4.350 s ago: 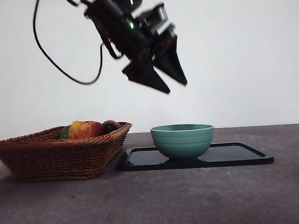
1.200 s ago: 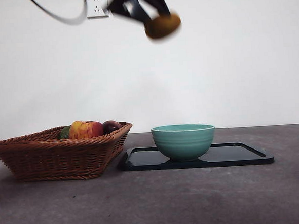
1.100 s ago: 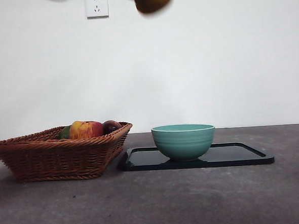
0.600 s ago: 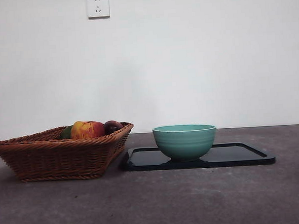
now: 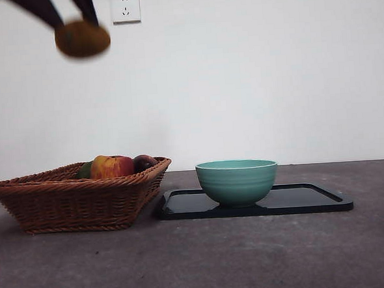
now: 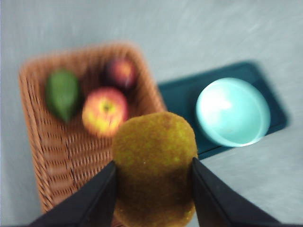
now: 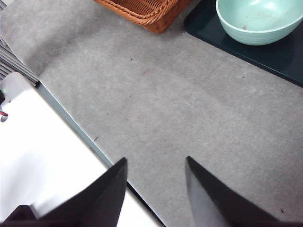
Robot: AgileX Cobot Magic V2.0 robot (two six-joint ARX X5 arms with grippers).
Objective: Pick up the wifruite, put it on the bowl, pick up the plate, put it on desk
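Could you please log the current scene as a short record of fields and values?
left gripper: shut on the wifruite, held high above the wicker basket
right gripper: open, holding nothing, above bare desk
bowl: teal, upright, nothing in it, standing on the black tray
basket contents: red-yellow apple, dark purple fruit, green fruit
tray: flat on the desk, beside the basket
task stage: wifruite lifted, not yet in the basket

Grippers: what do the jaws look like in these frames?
Left gripper and right gripper look alike: two plain matte black jaws each, wide at the base and tapering to narrow tips, with smooth flat faces. No markings or cables show. In the front view the jaws are blurred dark streaks.
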